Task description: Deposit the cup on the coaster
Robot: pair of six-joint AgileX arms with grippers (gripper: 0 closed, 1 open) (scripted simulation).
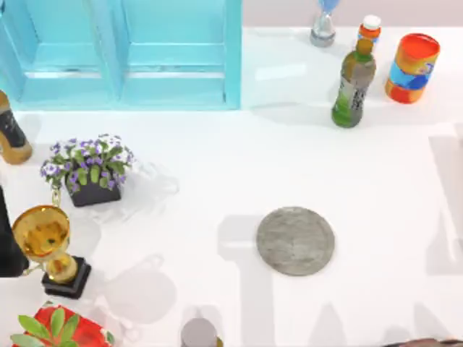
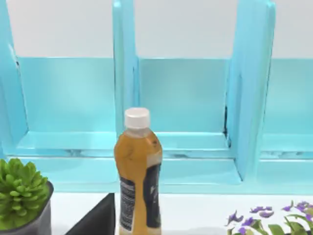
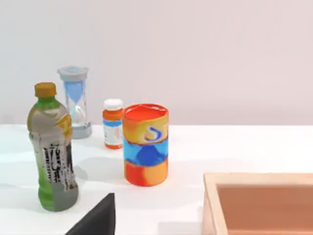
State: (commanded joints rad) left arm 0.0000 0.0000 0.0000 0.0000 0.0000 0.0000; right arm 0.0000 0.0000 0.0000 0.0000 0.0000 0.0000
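The coaster (image 1: 295,241) is a flat round grey disc with a stone-like surface, lying bare a little right of the table's middle. The cup (image 1: 153,189) is a faint see-through tumbler standing just right of the purple flower pot, well left of the coaster. My left arm (image 1: 7,249) is parked at the table's left edge, beside the trophy. My right arm (image 1: 434,343) sits at the front right edge. A dark part of each gripper shows at the edge of its wrist view: left gripper (image 2: 93,220), right gripper (image 3: 93,218).
A turquoise shelf unit (image 1: 123,54) fills the back left. A flower pot (image 1: 90,173), gold trophy (image 1: 47,246), brown bottle (image 1: 11,134) and red-potted plant (image 1: 54,329) crowd the left. A green bottle (image 1: 352,87), orange can (image 1: 411,69), pill bottle (image 1: 370,29) and hourglass (image 1: 323,25) stand back right. A wooden box (image 3: 259,203) lies near the right arm.
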